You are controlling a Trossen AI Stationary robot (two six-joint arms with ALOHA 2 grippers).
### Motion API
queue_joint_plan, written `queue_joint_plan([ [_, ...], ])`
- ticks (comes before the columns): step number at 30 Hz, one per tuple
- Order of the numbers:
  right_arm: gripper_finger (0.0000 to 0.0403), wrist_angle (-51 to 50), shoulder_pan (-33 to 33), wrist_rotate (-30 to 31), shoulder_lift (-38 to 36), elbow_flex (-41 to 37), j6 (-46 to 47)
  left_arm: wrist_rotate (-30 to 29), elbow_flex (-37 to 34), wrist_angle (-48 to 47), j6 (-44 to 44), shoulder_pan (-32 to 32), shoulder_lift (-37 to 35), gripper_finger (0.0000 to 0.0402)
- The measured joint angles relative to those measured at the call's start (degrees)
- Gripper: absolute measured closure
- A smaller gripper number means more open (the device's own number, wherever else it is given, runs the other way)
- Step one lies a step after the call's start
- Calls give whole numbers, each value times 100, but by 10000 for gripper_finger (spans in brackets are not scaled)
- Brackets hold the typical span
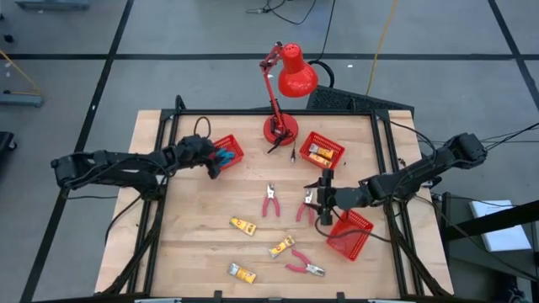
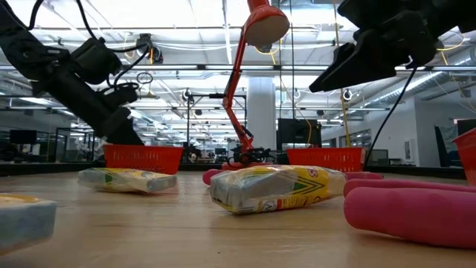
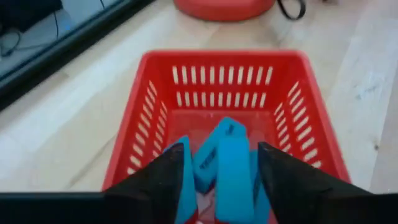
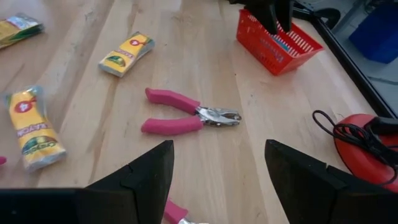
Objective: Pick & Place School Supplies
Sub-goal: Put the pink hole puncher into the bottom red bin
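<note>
While the left gripper is hovering over the basket near the desk's far-left corner, its fingers are standing spread, pinching nothing. Blue blocks are lying inside that basket, directly between and beyond the fingers in the left wrist view; whether any block is touching a finger cannot be told.

The right gripper is hanging above the middle of the desk with its fingers spread and empty. Pink pliers are lying flat on the wood ahead of it, jaws shut, and a second pair is lying just beside the gripper.

A third pair is resting near the front edge. Three yellow packets are lying flat across the desk's front half, well apart from both grippers. More yellow items are sitting in a second basket at the far edge, beside the lamp. A third basket is standing near the right edge.
</note>
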Motion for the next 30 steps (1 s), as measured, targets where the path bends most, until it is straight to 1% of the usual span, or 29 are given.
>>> queue_joint_plan([
  [2,161,46,-58,-13,0,0,-24,0,0,178,76,0,0,178],
  [5,161,86,-131,-40,0,0,-73,48,0,511,229,-1,-4,171],
  [9,161,109,-218,-52,0,0,-77,224,2,888,335,-38,-7,176],
  [14,161,107,-229,-59,0,0,-76,772,2,940,267,-226,-7,187],
  [17,161,108,-229,-70,0,0,-67,1003,2,939,148,-539,-7,188],
  [20,161,111,-229,-228,0,0,12,1008,2,983,112,-966,-4,188],
  [22,161,102,-229,-363,0,0,80,1023,2,1165,118,-1274,-4,188],
  [25,161,31,-222,-367,51,26,85,1031,2,1498,128,-1666,-4,188],
  [28,161,-557,-211,-355,63,282,79,874,2,1706,190,-1957,-7,188],
  [30,161,-1083,-211,-199,61,580,60,755,2,1708,302,-2093,-7,188],
])
